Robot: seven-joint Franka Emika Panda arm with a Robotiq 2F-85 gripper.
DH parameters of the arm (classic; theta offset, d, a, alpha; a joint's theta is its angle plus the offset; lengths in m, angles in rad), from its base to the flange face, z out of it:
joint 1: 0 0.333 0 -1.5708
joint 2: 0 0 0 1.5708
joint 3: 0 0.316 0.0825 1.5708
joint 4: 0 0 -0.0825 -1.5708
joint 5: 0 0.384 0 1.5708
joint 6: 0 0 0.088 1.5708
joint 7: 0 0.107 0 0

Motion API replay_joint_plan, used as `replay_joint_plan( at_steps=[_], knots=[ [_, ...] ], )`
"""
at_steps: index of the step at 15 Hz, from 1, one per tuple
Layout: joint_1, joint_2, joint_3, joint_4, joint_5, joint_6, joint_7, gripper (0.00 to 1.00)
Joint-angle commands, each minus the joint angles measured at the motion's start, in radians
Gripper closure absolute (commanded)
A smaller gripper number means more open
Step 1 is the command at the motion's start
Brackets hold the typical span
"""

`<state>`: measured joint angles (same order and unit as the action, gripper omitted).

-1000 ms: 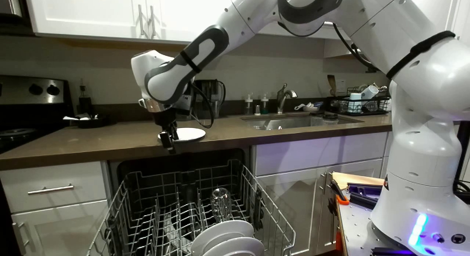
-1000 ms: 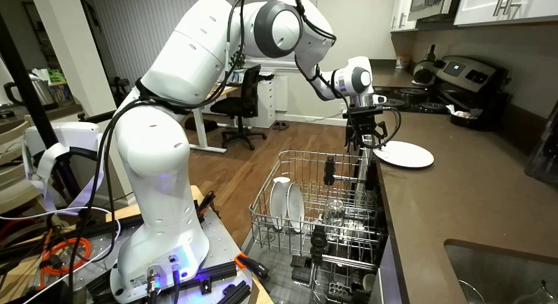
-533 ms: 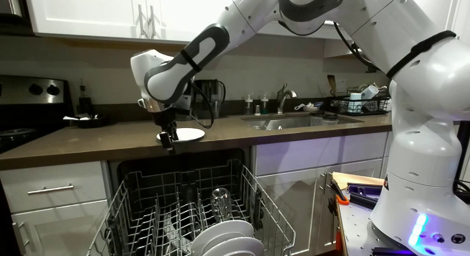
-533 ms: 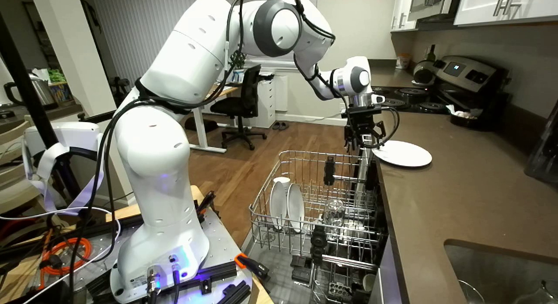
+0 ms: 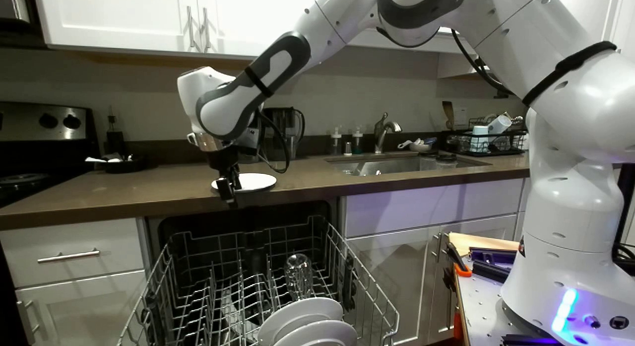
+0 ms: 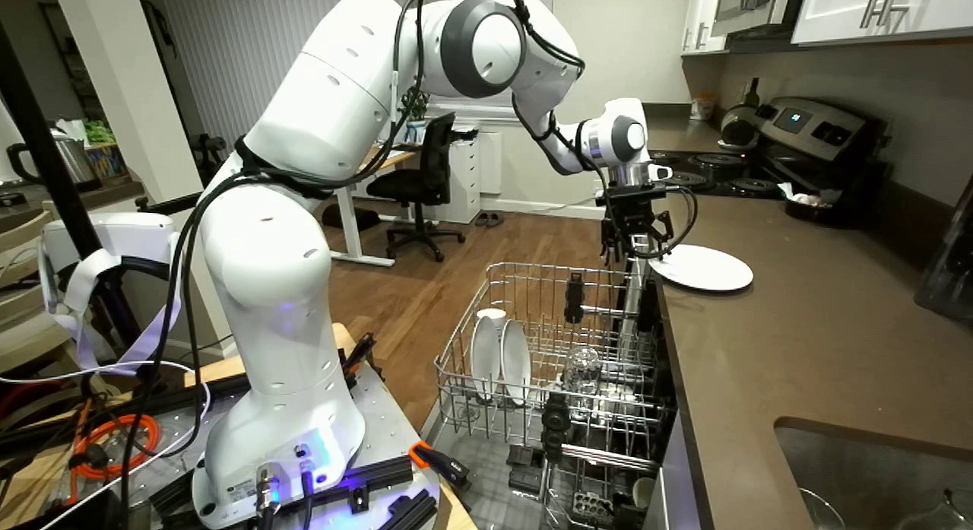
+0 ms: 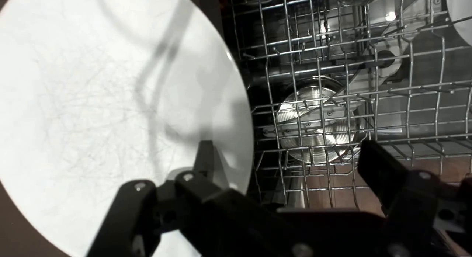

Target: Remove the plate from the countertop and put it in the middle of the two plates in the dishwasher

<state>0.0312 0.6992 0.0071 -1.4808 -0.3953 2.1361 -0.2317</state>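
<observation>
1. The plate (image 6: 703, 268) lay flat on the countertop (image 6: 806, 325), at the front edge above the dishwasher (image 5: 292, 214); in the wrist view its rim reached out past that edge.
2. The gripper (image 7: 287, 148) pointed down with its jaws wide apart. One finger (image 7: 204, 159) hung over the plate near the rim, and the other finger (image 7: 383, 172) was off the plate, above the wire rack (image 5: 362, 269) in the wrist view.
3. Whether the finger over the plate touched it could not be told.
4. The rack was pulled out of the dishwasher. In both exterior views the two plates (image 5: 306, 318) stood on edge in it, side by side.
5. A clear glass (image 5: 298, 276) stood in the rack, near the two plates.
6. The white arm (image 6: 334, 96) reached across from a metal-topped table (image 5: 478, 306).
7. Along the countertop sat a sink (image 6: 859, 461) with a tap (image 5: 382, 132); the stove (image 5: 44, 122) stood at the opposite end.
</observation>
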Motion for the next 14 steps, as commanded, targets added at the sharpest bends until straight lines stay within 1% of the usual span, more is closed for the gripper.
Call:
replay_joint_plan(
  at_steps=[1,5,9,11,14],
  knots=[
    [0.015,-0.041,-0.027,-0.051,-0.016,0.043,0.017,0.0],
    [0.048,-0.068,-0.071,-0.087,-0.072,0.123,0.076,0.0],
    [0.108,-0.105,-0.128,-0.154,-0.179,0.211,0.195,0.0],
    [0.14,-0.119,-0.153,-0.185,-0.235,0.224,0.267,0.0],
    [0.169,-0.128,-0.173,-0.215,-0.318,0.227,0.376,0.0]
  ],
)
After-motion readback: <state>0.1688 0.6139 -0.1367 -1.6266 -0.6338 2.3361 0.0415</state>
